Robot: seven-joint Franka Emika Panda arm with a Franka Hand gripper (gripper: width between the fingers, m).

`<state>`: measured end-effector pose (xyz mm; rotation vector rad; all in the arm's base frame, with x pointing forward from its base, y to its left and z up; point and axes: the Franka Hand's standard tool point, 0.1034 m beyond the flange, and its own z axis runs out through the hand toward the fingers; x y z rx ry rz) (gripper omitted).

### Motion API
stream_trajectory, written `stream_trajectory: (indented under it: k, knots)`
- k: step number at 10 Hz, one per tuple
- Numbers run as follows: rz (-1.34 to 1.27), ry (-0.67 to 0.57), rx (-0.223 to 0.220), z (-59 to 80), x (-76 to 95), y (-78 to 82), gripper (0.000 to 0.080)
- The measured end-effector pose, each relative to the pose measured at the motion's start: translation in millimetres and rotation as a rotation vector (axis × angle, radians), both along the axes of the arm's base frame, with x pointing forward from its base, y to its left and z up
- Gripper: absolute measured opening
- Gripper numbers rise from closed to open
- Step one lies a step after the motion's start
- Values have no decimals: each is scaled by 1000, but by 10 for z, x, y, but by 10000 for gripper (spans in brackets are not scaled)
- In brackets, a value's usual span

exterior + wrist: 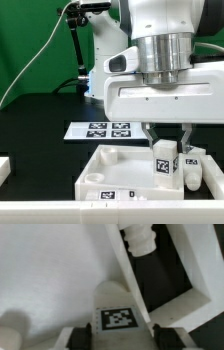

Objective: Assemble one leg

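Your arm (160, 50) hangs over the panel (110, 165), the big white tray under and beside the gripper (166, 146). The marker board (100, 129) lies on the table behind the gripper. You have the gripper clamped on the leg (164, 161), upright between the fingers (78, 336), tag facing out, its lower end at the panel's corner. Another leg (191, 165) lies just beside it.

Arm pointing straight down, fingers (150, 134) closed around the leg (163, 160)
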<state>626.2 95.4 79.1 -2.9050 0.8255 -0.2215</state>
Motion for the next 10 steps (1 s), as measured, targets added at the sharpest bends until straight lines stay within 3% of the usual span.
stream_trajectory:
  k: [3,4,6,7,8,10]
  knots:
    - [-107,16,-2,-6,-2,-63,289]
    - [-171,22,19,-8,-7,-34,289]
    - [-80,16,5,-8,-2,-59,573]
    - [-12,13,-7,3,-2,-55,573]
    - [61,16,-17,37,0,-36,634]
    - [68,4,-12,99,17,-47,645]
